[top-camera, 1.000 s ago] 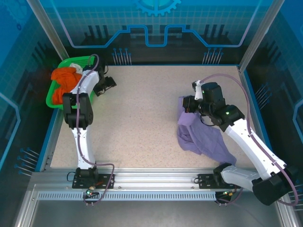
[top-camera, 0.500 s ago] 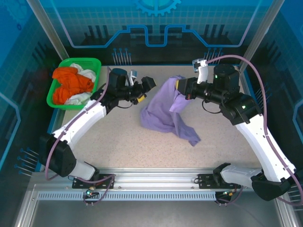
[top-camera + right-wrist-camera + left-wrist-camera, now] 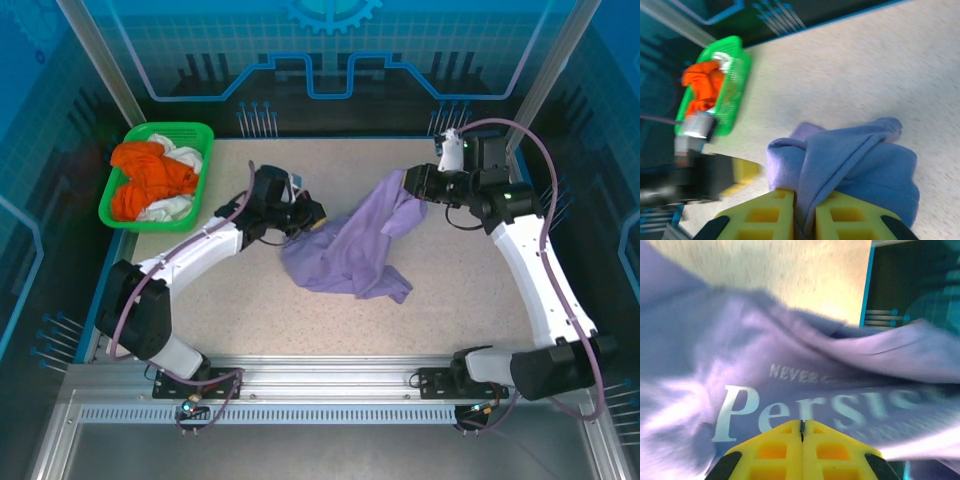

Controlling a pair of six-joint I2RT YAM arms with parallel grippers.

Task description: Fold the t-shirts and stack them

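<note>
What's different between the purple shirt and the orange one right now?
The purple t-shirt lies loosely spread on the table, while the orange t-shirt sits bunched in the green basket. The right gripper pinches the purple one; no gripper touches the orange one. The purple one shows white lettering; the orange one shows none. Both are crumpled, unfolded.

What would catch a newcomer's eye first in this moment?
The lavender t-shirt sprawls crumpled across the middle of the table. One bunched corner is lifted toward the far right, pinched in the right gripper. The left gripper sits shut at the shirt's left edge, close over its white lettering. At the far left corner, a green basket holds orange cloth and white cloth.
</note>
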